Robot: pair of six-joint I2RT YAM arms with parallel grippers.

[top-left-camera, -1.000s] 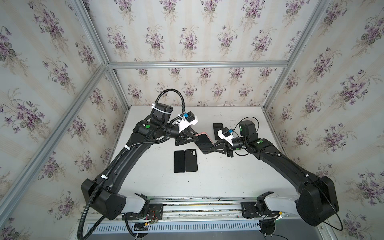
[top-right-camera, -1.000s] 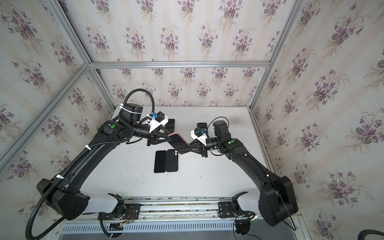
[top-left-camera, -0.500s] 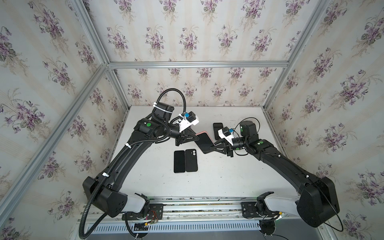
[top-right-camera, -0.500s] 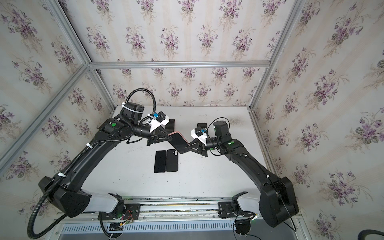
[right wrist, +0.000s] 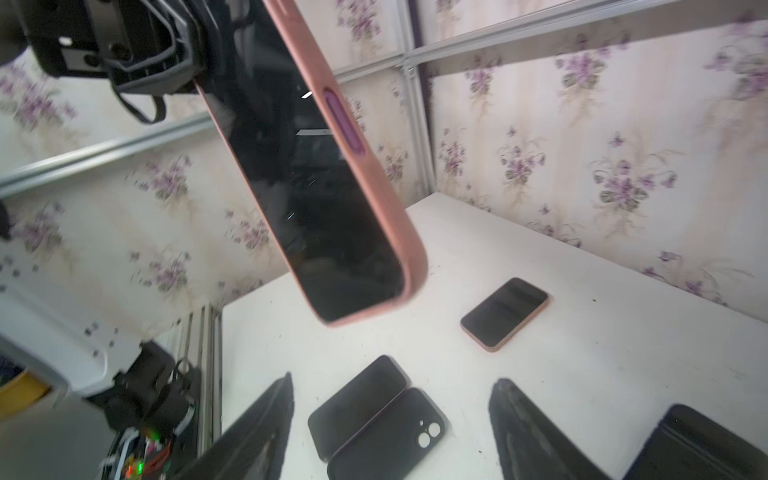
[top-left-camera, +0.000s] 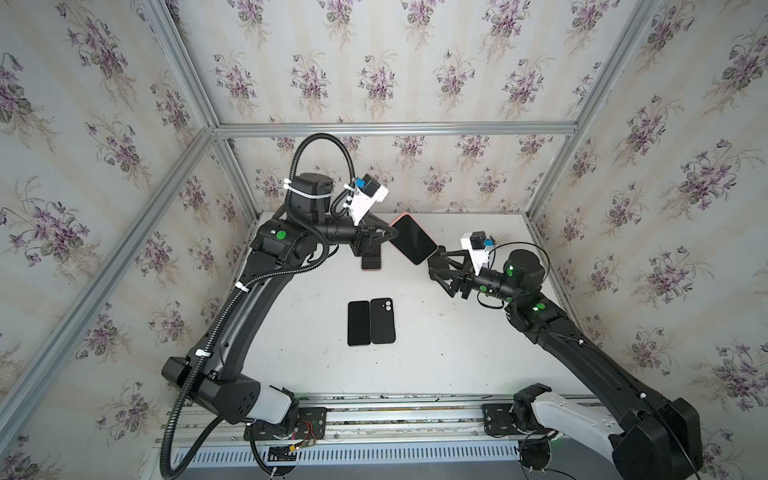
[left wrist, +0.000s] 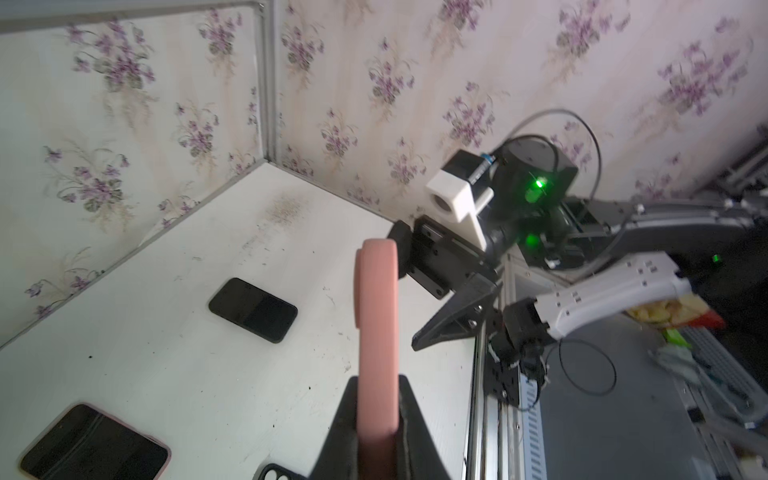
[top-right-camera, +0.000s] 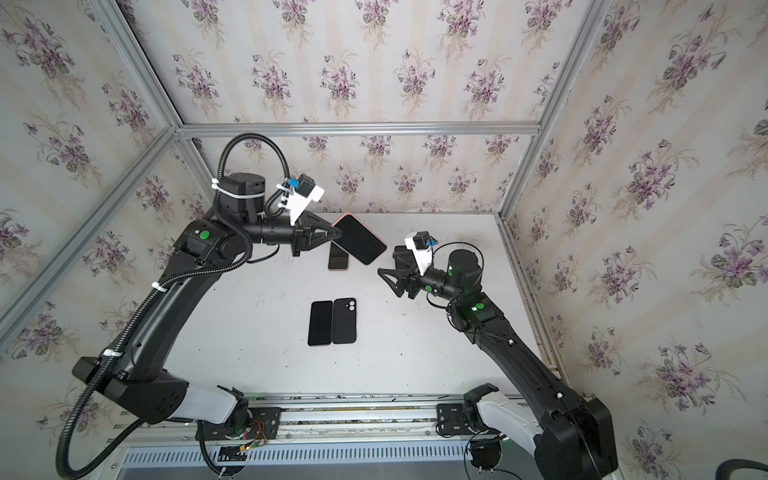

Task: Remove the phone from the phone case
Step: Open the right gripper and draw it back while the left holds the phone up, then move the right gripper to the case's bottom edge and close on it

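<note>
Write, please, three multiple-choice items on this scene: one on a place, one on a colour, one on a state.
1. Where is the black case? A held in the air; B flat on the table beside a black phone; C standing on its edge.
2. What colour is the case on the phone in the left claw? A pink; B blue; C green.
3. How is the right claw? A shut on that phone; B shut on the black case; C open and empty.
Key: 1 B, they lie side by side; 2 A, a pink rim frames the screen; 3 C, its fingers stand apart.
</note>
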